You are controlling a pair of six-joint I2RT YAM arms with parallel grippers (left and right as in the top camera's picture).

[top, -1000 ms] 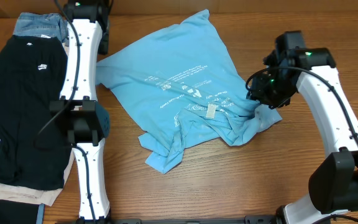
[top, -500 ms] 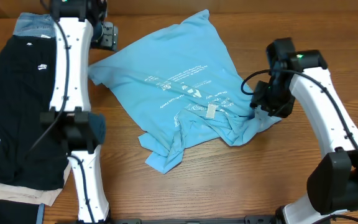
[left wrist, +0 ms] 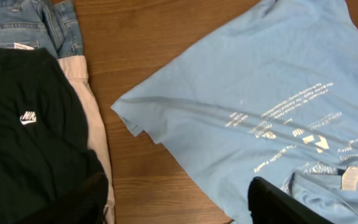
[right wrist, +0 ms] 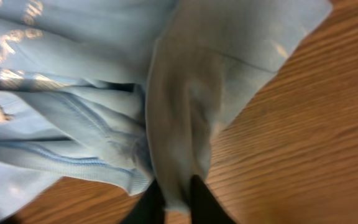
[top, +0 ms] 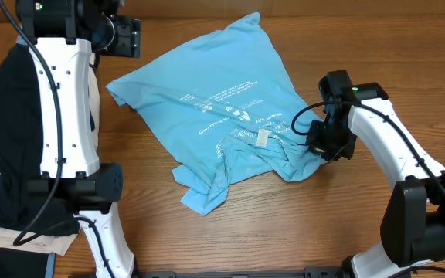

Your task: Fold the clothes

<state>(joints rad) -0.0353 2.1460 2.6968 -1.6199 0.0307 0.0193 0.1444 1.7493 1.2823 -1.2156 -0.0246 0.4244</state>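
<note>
The light sky-blue T-shirt (top: 215, 93) lies crumpled on the wooden table, printed side up, its lower part bunched. My right gripper (top: 319, 143) is at the shirt's right edge, shut on a fold of its fabric (right wrist: 185, 93) that runs down between the fingers (right wrist: 178, 199). My left gripper (top: 126, 37) is raised above the table's far left, beyond the shirt's left sleeve corner. In the left wrist view its fingers (left wrist: 173, 202) are wide apart and empty, with the shirt (left wrist: 260, 81) below them.
A black T-shirt (top: 6, 139) with a small white logo (left wrist: 27, 117) lies at the left over beige cloth (left wrist: 95, 124). Blue denim jeans (left wrist: 23, 22) lie at the far left corner. Bare wood (top: 284, 224) shows in front of the shirt.
My left arm has risen. My right gripper has moved down along the shirt's right edge.
</note>
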